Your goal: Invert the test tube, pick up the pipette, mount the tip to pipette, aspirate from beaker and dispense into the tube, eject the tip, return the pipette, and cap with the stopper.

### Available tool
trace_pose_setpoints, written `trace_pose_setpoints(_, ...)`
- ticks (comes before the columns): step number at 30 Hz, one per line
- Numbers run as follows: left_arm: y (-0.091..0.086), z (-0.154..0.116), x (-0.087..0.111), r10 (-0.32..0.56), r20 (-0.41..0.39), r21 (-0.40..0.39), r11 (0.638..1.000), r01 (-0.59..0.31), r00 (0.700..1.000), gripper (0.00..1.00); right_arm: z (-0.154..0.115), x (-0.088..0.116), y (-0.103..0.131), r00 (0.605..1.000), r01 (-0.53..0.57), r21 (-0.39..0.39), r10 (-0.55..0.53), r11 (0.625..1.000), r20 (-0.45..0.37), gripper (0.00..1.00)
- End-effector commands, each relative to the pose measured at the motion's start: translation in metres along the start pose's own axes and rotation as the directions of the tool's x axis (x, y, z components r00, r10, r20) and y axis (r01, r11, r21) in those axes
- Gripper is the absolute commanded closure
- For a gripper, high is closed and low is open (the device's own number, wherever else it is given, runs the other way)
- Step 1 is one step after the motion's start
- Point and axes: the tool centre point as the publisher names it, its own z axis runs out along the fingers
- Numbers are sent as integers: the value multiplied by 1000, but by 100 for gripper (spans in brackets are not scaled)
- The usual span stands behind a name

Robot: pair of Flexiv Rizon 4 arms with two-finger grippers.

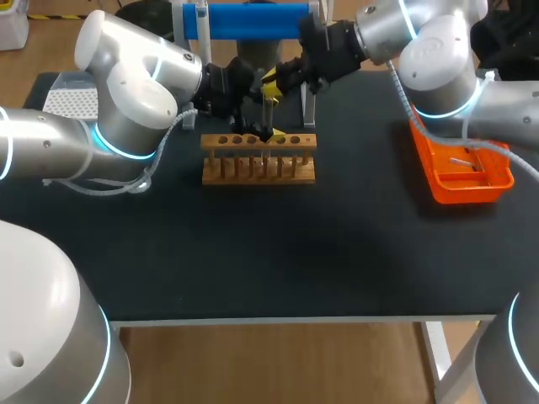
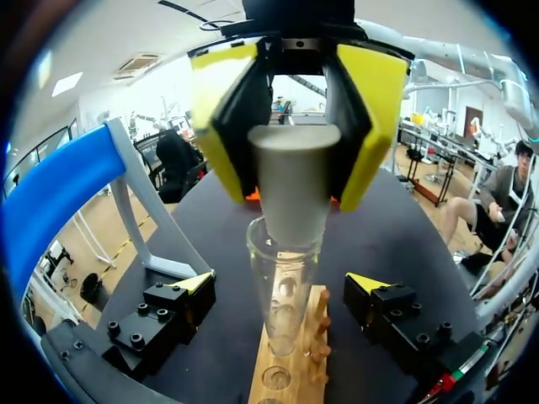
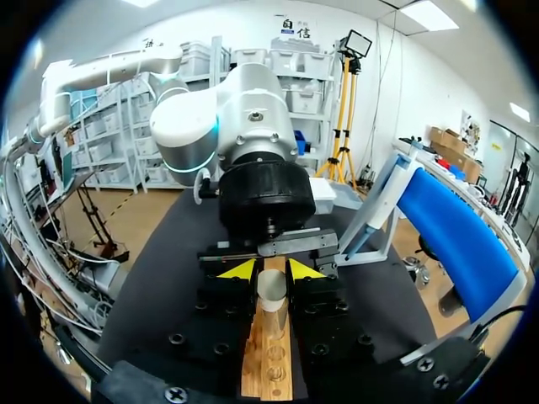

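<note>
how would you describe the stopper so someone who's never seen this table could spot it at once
Start at the wooden rack on the dark table, where a clear glass test tube stands upright. At the tube's mouth the right gripper is shut on the stopper between its yellow pads. It is the only pale grey, opaque, tapered plug there.

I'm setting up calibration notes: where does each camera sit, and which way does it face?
Head view: fixed above and behind, looking down on the table; left arm and right arm show.
Left wrist view: on the left arm, looking past its open left gripper at the right gripper holding the stopper.
Right wrist view: on the right arm, looking past its gripper at the left arm.
Shared: both wrist views show the stopper and the rack, from opposite ends.
</note>
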Motion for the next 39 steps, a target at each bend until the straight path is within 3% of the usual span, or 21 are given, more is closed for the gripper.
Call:
trace_pose_setpoints(1,0,0,-1,0,-2,-2,1000,0,1000,0,2,1,-5,1000,-1,4,1,1000,-1,100)
trace_pose_setpoints(39,0,0,-1,0,-2,-2,1000,0,1000,0,1,-3,2,1000,2,-30,-2,1000,24,100)
